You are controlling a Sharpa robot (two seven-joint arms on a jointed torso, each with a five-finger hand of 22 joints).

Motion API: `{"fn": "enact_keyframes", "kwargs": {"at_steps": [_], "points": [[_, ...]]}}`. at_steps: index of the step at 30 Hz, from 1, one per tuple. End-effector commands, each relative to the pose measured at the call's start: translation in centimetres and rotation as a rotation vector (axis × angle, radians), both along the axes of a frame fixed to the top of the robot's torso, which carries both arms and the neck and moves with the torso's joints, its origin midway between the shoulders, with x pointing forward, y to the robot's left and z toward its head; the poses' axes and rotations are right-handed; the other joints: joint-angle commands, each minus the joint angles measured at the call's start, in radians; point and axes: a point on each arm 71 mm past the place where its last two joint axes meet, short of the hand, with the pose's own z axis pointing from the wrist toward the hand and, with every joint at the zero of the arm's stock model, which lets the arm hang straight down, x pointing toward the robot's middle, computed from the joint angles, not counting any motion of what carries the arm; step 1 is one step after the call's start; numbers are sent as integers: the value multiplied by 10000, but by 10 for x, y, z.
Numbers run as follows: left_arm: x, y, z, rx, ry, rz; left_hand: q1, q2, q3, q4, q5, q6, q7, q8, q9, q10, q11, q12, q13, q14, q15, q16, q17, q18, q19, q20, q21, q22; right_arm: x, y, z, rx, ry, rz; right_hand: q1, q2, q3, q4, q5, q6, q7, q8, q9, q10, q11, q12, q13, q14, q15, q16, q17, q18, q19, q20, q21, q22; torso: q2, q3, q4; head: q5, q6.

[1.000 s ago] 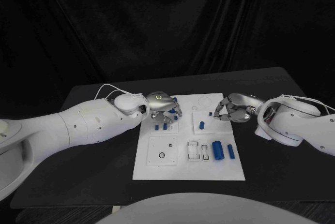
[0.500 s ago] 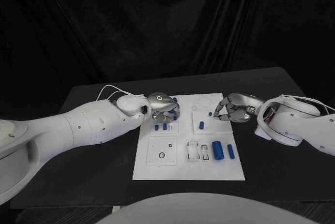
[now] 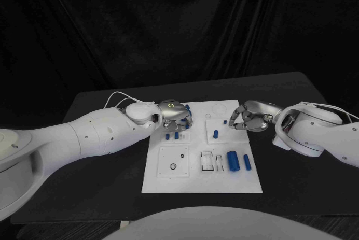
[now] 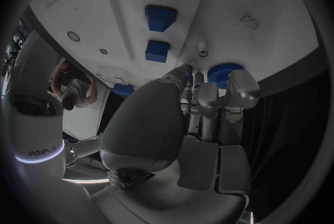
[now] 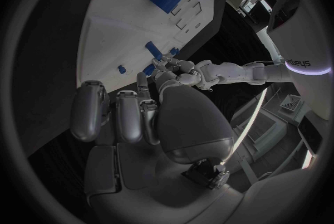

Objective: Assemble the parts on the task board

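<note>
1. Change: between the earlier head pictures and now, the left arm shifts only slightly; its silver many-fingered left hand point(image 3: 174, 113) stays over the far left part of the flat white rectangular task board point(image 3: 202, 184). The right hand and the loose parts lie as before. Judgement: a placing or seating step is under way, not finished.
2. Left hand, fingers: in the left wrist view the fingers point(image 4: 239, 90) reach down together to the board, their tips at a round blue ribbed part point(image 4: 221, 72). They seem to pinch a small blue part beside it, though how firmly cannot be told.
3. Right hand point(image 3: 250, 116): hovers at the board's far right edge, fingers curled inward, nothing seen in them.
4. Task parts, seated: two small blue block-shaped parts point(image 4: 158, 18) stand in the board just beside the left fingertips; a small blue peg point(image 3: 215, 134) stands in the middle panel.
5. Task parts, loose: a thick blue cylinder point(image 3: 233, 160) and a slim blue bar point(image 3: 247, 162) lie side by side near the board's right edge, well apart from both hands.
6. Empty seats: rectangular black-outlined slots point(image 3: 211, 162) beside the cylinder; an oval hole point(image 3: 173, 167) in the near left panel.
7. Obstruction: the two standing blocks crowd the left hand's working spot; a sideways slip could knock them. The black table point(image 3: 90, 172) carries the board.
</note>
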Motion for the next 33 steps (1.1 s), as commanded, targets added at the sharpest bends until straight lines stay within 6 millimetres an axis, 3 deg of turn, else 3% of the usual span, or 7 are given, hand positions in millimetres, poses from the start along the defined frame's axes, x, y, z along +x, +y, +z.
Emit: {"fn": "enact_keyframes", "kwargs": {"at_steps": [1, 11, 20, 24, 25, 29, 33], "points": [[-2, -3, -2, 45, 46, -113, -132, -48, 122, -3, 18, 160, 0, 34, 1, 171, -9, -84, -38, 71, 3, 23, -37, -92, 74, 9, 48, 1224, -1, 0, -1, -38, 63, -25, 73, -3, 52, -1, 44, 95, 7, -14, 13, 846, -37, -56, 2263, 477, -67, -55, -8, -12, 128, -42, -32, 1712, 1, -1, 0, 3, 2], [-3, -8, -3, -75, 3, -290, -201, -96, 312, -70, -4, 495, 43, 179, 60, 668, -64, -134, -91, 105, 1, 48, -55, -107, 118, -1, 96, 1240, -1, 0, -2, -52, 89, -29, 92, 2, 74, -26, 49, 110, -2, -9, 19, 844, -44, -58, 2259, 475, -71, -60, -16, -11, 127, -44, -35, 1711, 1, 1, 0, 21, 2], [-3, -8, -2, -466, -454, -336, 14, -2, 541, -625, 162, 1668, 316, 743, 397, 2115, 14, 95, 17, 440, 11, 264, 144, -224, 500, -42, 785, 1408, -2, -1, -2, -60, 109, -41, 104, 0, 85, -41, 50, 119, -6, -5, 23, 845, -48, -58, 2260, 476, -74, -58, -13, -8, 124, -46, -49, 1707, 1, 1, 0, 14, 2], [-2, -4, 0, -641, -705, -242, 21, -25, 554, -712, -110, 1641, 324, 679, 395, 2147, 22, -33, -25, 462, 0, 195, 44, -234, 551, -60, 858, 1421, -2, -1, -2, -63, 116, -46, 104, 0, 85, -41, 50, 119, -6, -5, 23, 845, -48, -58, 2260, 476, -74, -58, -13, -8, 124, -46, -49, 1707, 2, 1, -2, 21, 2], [-2, -2, 1, -695, -772, -227, 45, -24, 574, -754, -451, 1496, 317, 528, 346, 2212, 12, -121, -57, 509, -23, 164, 10, -249, 606, -73, 949, 1440, -2, -1, -2, -64, 119, -47, 104, 0, 85, -41, 50, 119, -6, -5, 23, 845, -48, -58, 2260, 476, -74, -58, -13, -8, 124, -46, -49, 1707, 1, 0, -1, 16, 2], [-5, 4, 3, -878, -932, -239, -11, -8, 540, -708, -867, 1626, 329, 492, 353, 2411, 13, -232, -95, 592, -41, 117, -38, -279, 700, -89, 1107, 1477, -2, -2, -3, -69, 126, -56, 114, -5, 94, -58, 47, 128, -10, -1, 27, 845, -51, -58, 2260, 473, -77, -68, -29, -10, 126, -49, -39, 1710, -1, -2, 1, 0, 2], [-8, 9, 8, -1109, -1103, -341, -39, -24, 514, -657, -1008, 1674, 306, 457, 352, 2478, -7, -347, -138, 626, -54, 69, -92, -292, 741, -94, 1172, 1493, -2, -2, -3, -86, 146, -64, 115, -6, 96, -61, 45, 130, -10, 0, 28, 842, -52, -62, 2254, 472, -78, -68, -29, -5, 120, -50, -62, 1704, -5, -5, 3, 9, 2]]}}
